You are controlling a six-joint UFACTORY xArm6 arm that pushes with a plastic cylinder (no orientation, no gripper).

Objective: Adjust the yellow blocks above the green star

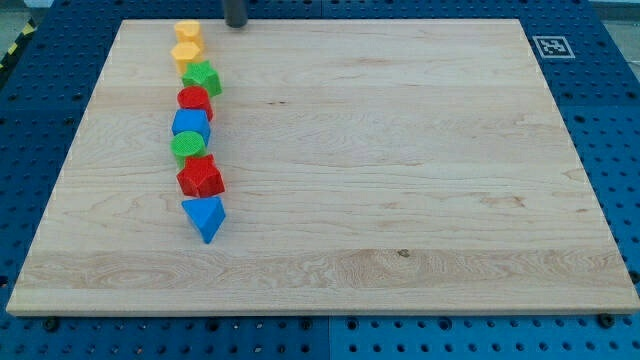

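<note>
A pale wooden board (400, 150) with visible grain lies on a blue perforated table (620, 120). Eight small plastic blocks stand in one column near the board's left side, each touching or just beside the next, with wide open wood to the view's right and a narrower strip to the left.

From the top: two yellow blocks, the upper yellow block (187, 32) close to the board's top edge and the lower yellow hexagonal block (186, 53) just beneath it; a green star (202, 78) directly below them; a red rounded block (194, 100); a blue block (191, 125); a green round block (187, 147); a red star (201, 176); and a blue triangular block (205, 216) at the bottom.

That makes two yellow, two green, two red and two blue.

My tip (236, 24), a dark rod with no claw, stands at the board's top edge, just right of the upper yellow block and apart from it.

A black-and-white marker tag (551, 45) sits at the board's upper right corner.
</note>
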